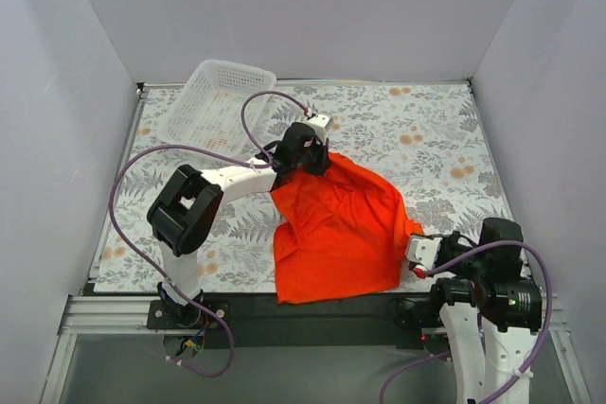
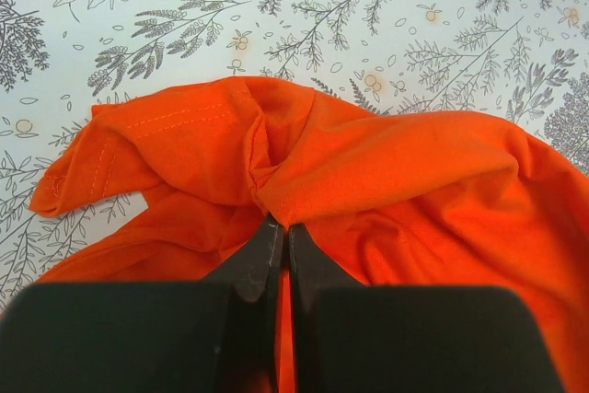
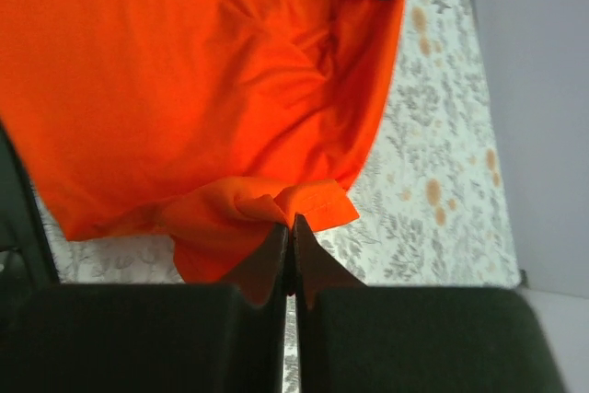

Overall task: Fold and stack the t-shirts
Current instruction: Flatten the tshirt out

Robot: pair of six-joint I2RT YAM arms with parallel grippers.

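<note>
Left gripper (image 2: 282, 225): 2 black fingers nearly closed, pinching a bunched fold of the t-shirt (image 1: 341, 234) at its far left corner.
Right gripper (image 3: 289, 223): fingers likewise nearly closed, clamped on a small crumpled flap at the shirt's right edge.
Shirt, position: on the floral table cover (image 1: 426, 130), centre to near side, stretched between the 2 grippers. Its near edge lies over the black rail (image 1: 246, 309) at the front of the table.
Shirt, look: plain bright orange-red, no print. It is not flat: creases radiate from both pinch points, and the fabric is loosely rumpled through the middle.
Sleeve (image 2: 92, 167): in the left wrist view it lies left of the fingers, stitched hem showing, resting on the cover.
Basket (image 1: 204, 82): white mesh, far left corner, apart from the shirt.
</note>
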